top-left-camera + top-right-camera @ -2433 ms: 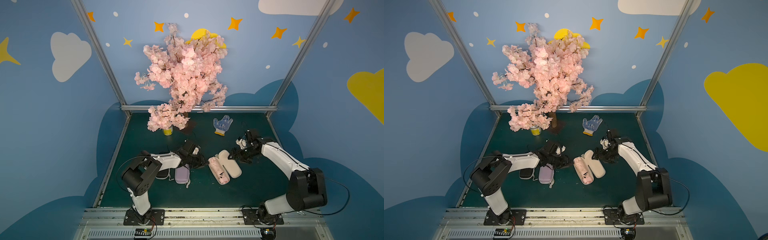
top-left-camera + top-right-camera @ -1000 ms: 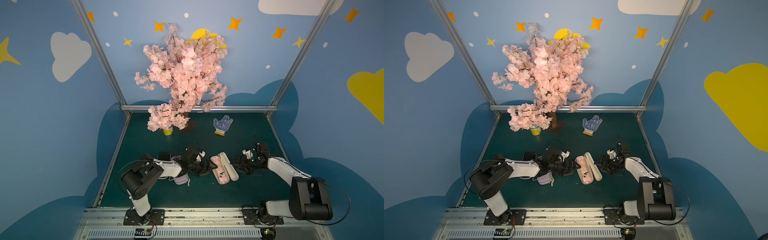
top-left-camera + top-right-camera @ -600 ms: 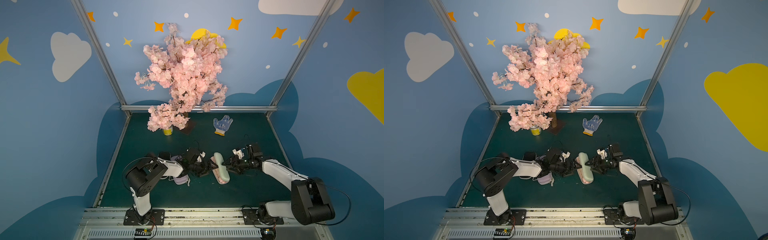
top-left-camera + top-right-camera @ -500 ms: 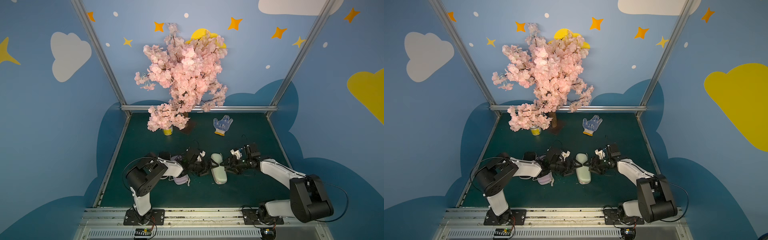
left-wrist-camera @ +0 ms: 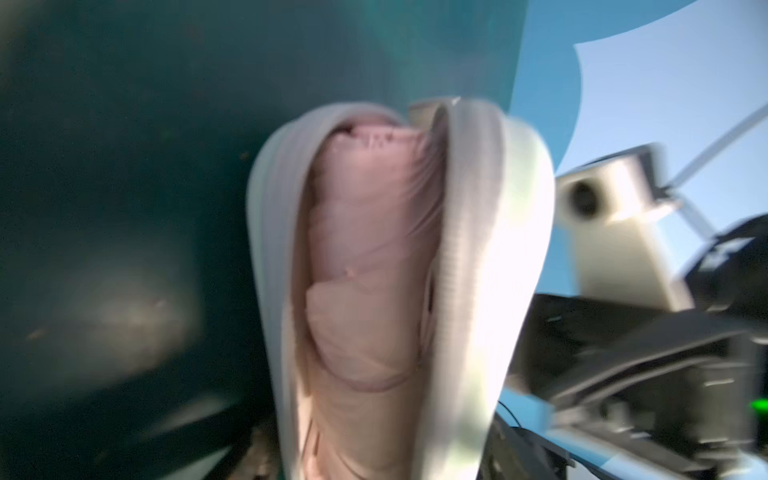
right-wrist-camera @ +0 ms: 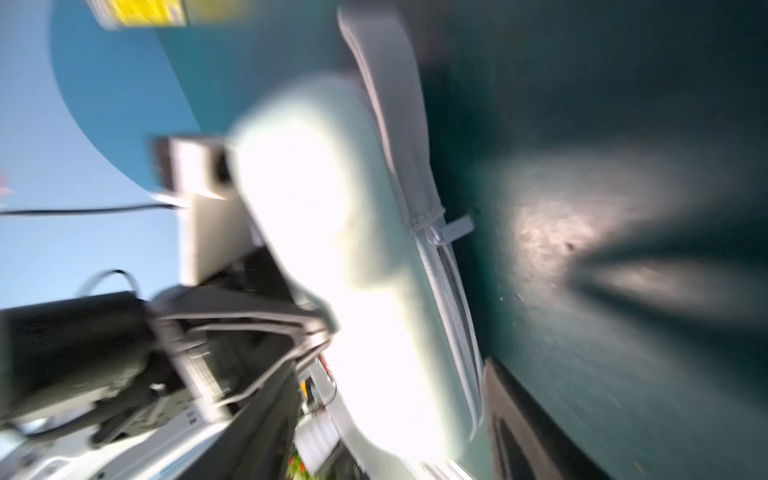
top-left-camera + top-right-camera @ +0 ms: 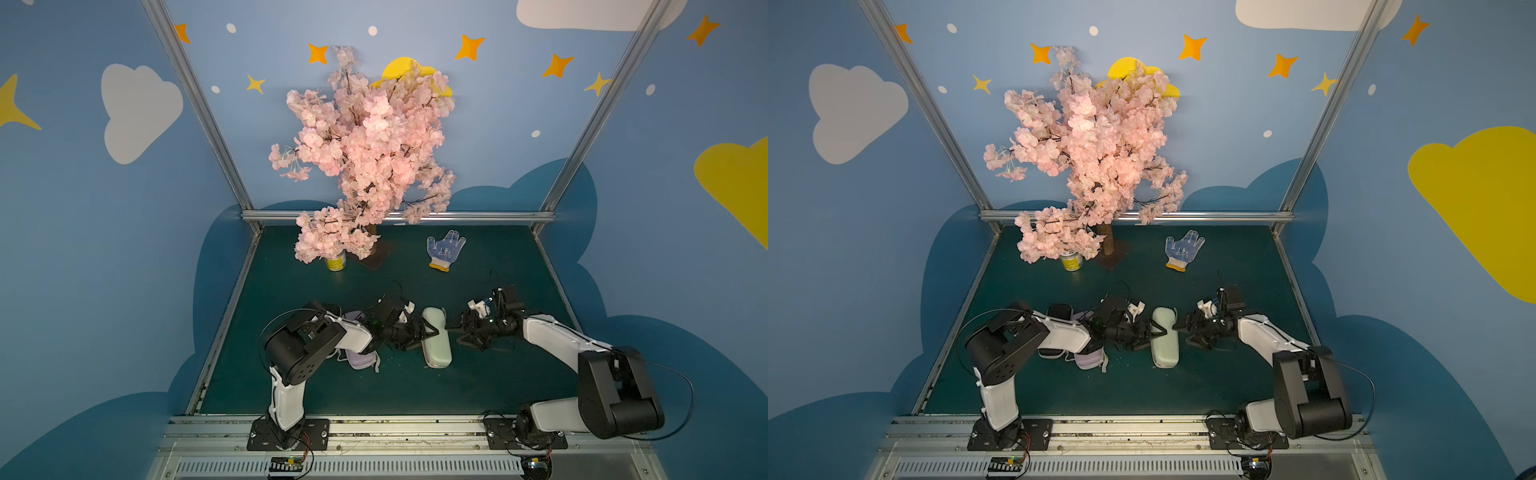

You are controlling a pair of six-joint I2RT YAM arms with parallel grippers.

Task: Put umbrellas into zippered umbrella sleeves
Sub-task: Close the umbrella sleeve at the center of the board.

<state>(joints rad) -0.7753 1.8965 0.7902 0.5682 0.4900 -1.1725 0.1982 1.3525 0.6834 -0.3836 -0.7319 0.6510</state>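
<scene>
The off-white zippered umbrella sleeve [image 7: 436, 338] [image 7: 1166, 338] lies mid-table with its lid folded over. In the left wrist view it stands ajar [image 5: 490, 249] around a pale pink umbrella [image 5: 365, 257]. My left gripper [image 7: 430, 333] [image 7: 1156, 334] is open, its tips against the sleeve's left side. On the sleeve's right side my right gripper [image 7: 457, 334] [image 7: 1183, 332] is also open. The right wrist view shows the sleeve's shell [image 6: 332, 232] and its zip pull [image 6: 453, 228]. A lavender sleeve [image 7: 360, 359] [image 7: 1090, 359] and a black sleeve [image 7: 1059, 311] lie partly under the left arm.
A pink blossom tree [image 7: 365, 158] on a brown base stands at the back, beside a small yellow can [image 7: 336, 262]. A white-and-blue dotted glove [image 7: 445, 249] lies at the back right. Metal frame rails [image 7: 395, 216] edge the green table.
A second ago the off-white sleeve lay open with the pink umbrella showing. Its lid has since swung over the umbrella, and my right gripper is still at the sleeve.
</scene>
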